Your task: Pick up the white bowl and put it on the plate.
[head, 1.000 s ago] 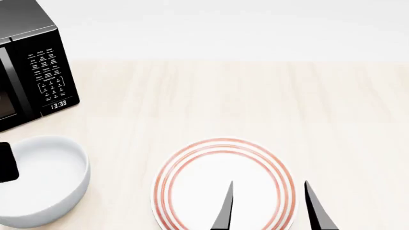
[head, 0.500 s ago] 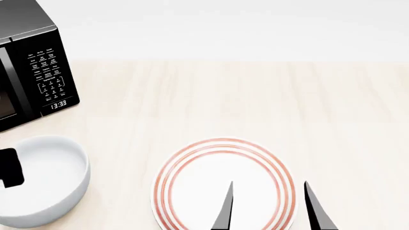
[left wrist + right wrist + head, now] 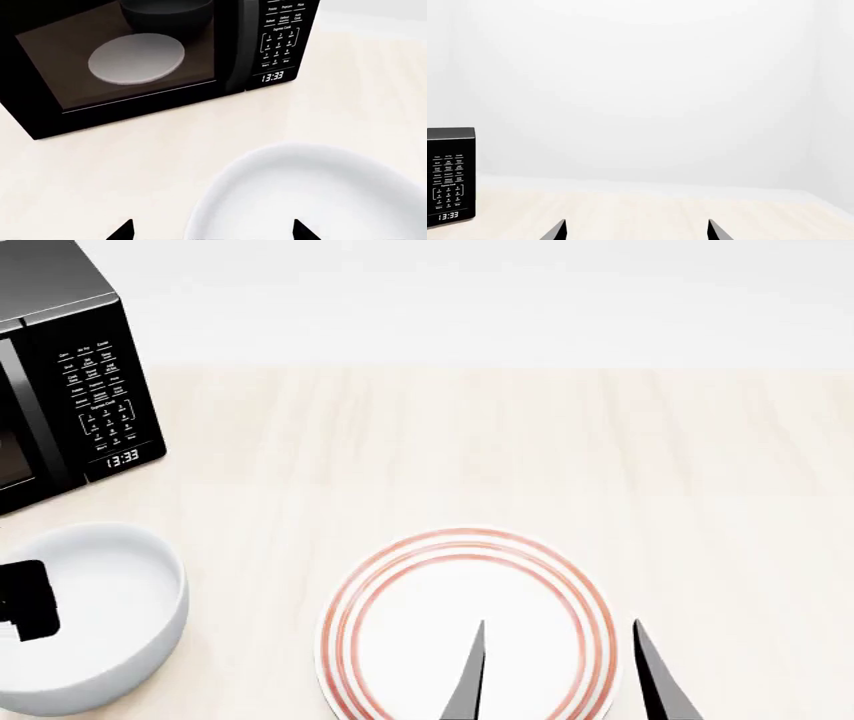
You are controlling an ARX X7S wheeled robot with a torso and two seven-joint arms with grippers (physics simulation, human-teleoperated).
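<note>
White bowl (image 3: 313,195) fills the near part of our left wrist view, resting on the table (image 3: 100,170) just in front of the black microwave (image 3: 133,55). Our left gripper (image 3: 210,231) shows only two dark fingertips, spread wide, one outside the rim and one over the bowl's inside, holding nothing.

From the head view, the bowl (image 3: 100,615) sits at our left, well apart from the plate (image 3: 467,625), with our left gripper (image 3: 24,600) above its outer rim. Our right gripper (image 3: 554,675) hangs over the plate, fingers apart and empty.

Our right wrist view shows only the far wall, the microwave's panel (image 3: 450,175), the table top and our right fingertips.

We judge we are in the approach: next we lower further and close on the rim.
</note>
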